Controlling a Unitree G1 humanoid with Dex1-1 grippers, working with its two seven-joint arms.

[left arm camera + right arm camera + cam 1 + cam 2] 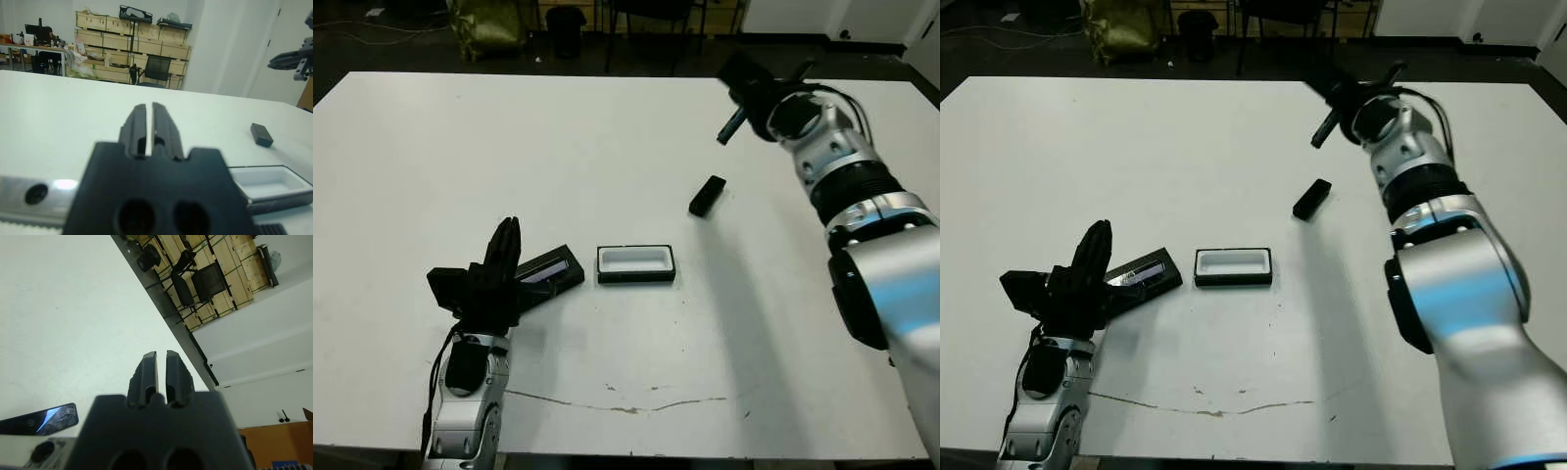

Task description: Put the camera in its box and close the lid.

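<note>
Your camera (707, 195) lies alone on the bench (607, 137), box (635, 263) open & empty. Both grippers' fingers are closed w/ nothing held, so grab the camera first.

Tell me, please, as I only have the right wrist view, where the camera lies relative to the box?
Observer: The camera lies on the table apart from the box, farther from the robot and toward its right.
Operator: Thank you. Is the box open?
Observer: Yes, its white lining shows and nothing is in it.
Operator: And where is the lid?
Observer: The lid lies flat beside the box, on the robot's left of it.
Operator: What is the left gripper doing?
Observer: The left gripper is at the lid's far end from the box, fingers shut on nothing; I cannot tell whether it touches the lid.
</note>
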